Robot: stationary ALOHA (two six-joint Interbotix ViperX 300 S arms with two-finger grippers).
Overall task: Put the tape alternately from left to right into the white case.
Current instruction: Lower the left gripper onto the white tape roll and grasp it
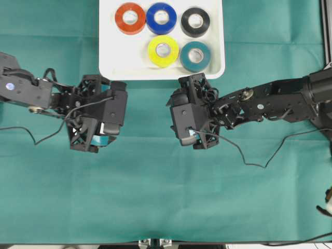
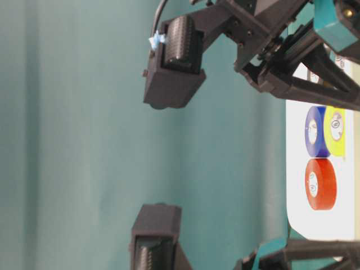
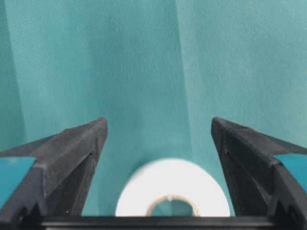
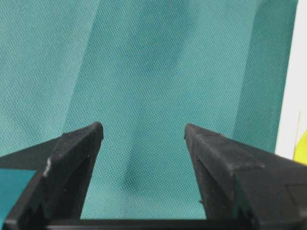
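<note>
**A:** So the green cloth (image 1: 166,197) covers the whole table, and the white case (image 1: 119,65) sits at its top edge in the overhead view. Five rolls are inside the case: red-orange roll (image 1: 130,18), blue roll (image 1: 161,18) and black roll (image 1: 195,21) in the back row, yellow roll (image 1: 163,51) and teal roll (image 1: 195,56) in front of them.

**B:** And the arms?

**A:** Both are just below the case's near rim. The left gripper (image 3: 158,143) has its jaws spread with the white roll (image 3: 172,191) lying below them on the cloth. I can't see either finger touching it. The right gripper (image 4: 144,143) is wide open over bare cloth, with nothing in it.
</note>
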